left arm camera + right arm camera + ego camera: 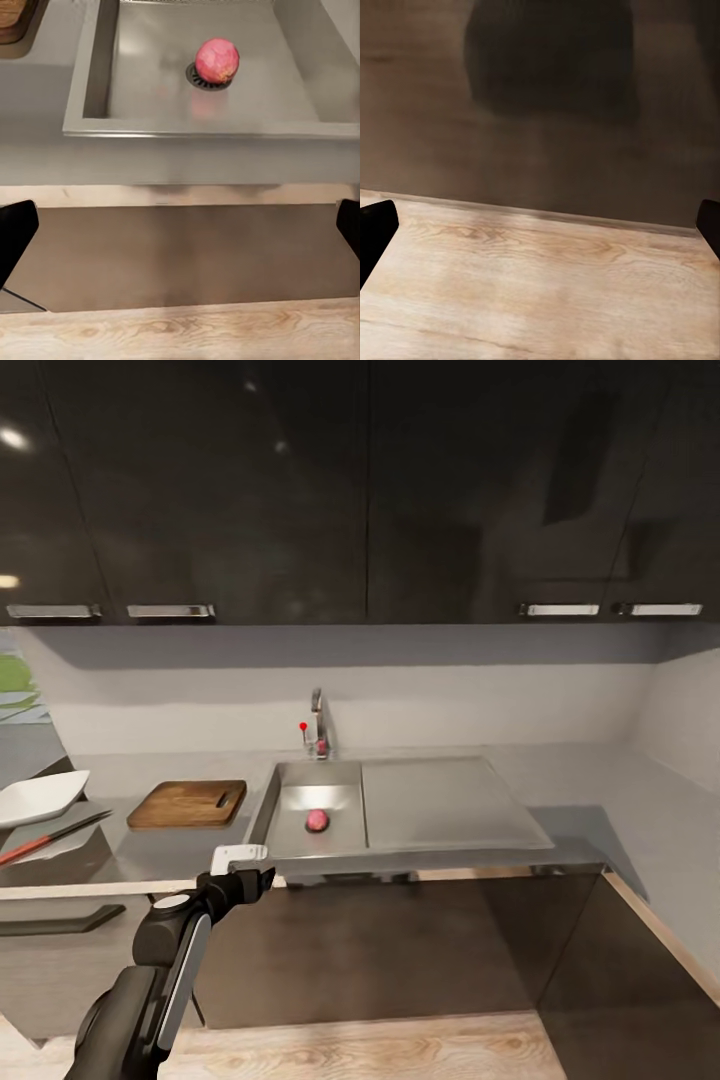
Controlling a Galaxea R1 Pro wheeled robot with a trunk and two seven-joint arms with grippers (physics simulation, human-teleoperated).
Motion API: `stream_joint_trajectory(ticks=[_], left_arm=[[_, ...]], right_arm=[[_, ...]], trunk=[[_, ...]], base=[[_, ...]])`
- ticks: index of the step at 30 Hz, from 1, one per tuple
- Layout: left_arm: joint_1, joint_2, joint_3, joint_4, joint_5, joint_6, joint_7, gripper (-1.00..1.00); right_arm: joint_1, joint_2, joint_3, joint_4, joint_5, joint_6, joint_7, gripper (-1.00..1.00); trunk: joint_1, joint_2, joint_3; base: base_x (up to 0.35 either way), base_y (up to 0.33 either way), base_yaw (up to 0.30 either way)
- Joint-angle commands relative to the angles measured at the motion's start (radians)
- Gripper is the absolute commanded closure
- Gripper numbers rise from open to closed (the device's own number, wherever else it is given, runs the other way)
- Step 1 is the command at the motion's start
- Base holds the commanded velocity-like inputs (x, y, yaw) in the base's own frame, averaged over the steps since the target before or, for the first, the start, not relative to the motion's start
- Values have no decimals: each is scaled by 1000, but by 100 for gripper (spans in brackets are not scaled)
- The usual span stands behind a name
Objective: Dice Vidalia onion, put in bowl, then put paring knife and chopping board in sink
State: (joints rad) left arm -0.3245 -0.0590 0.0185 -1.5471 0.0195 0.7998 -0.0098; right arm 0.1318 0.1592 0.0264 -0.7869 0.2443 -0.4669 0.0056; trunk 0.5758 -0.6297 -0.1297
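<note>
The Vidalia onion (317, 820), pinkish-red and round, lies on the drain inside the steel sink (290, 838). In the left wrist view the onion (217, 60) rests in the sink (90, 82) beyond the counter's front edge. My left gripper (241, 863) hovers in front of the sink's front rim, short of the onion. It is open (180, 232) with nothing between its fingers. The chopping board (188, 803) lies on the countertop (600, 800) left of the sink. Further left are the white bowl (40, 797) and the paring knife (50, 838). My right gripper (540, 232) is open over the wood floor.
A chrome faucet (318, 730) with a red knob stands behind the basin. The flat drainboard (440, 800) extends right of it. Dark upper cabinets (360, 490) hang above, and dark base cabinets (400, 950) stand below the counter. The counter turns a corner at the right.
</note>
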Motion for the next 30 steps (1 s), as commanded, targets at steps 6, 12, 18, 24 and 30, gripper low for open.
stream_joint_trajectory(ticks=[6, 12, 18, 24, 30], left_arm=[[-1, 0, 1, 1, 2, 5, -1, -100], [-1, 0, 2, 1, 2, 6, -1, -100], [-1, 1, 1, 2, 2, 6, 0, -100], [-1, -1, -12, 15, 3, 5, 1, -100], [-1, 0, -16, 34, 3, 4, -1, -100]], right_arm=[[0, 0, 0, 0, 4, -1, 1, -100], [0, 0, 0, 0, 4, -1, 1, -100], [0, 0, 0, 1, 4, -1, 1, -100], [0, 0, 0, 4, 4, -1, 1, -100], [0, 0, 0, 5, 4, -1, 1, -100]], trunk=[[1, -1, -1], [1, -1, -1], [1, -1, -1], [1, -1, -1], [1, -1, 1]], base=[[257, 0, -1], [328, 0, 0], [342, 0, 0], [340, 0, -36], [158, 0, -219]])
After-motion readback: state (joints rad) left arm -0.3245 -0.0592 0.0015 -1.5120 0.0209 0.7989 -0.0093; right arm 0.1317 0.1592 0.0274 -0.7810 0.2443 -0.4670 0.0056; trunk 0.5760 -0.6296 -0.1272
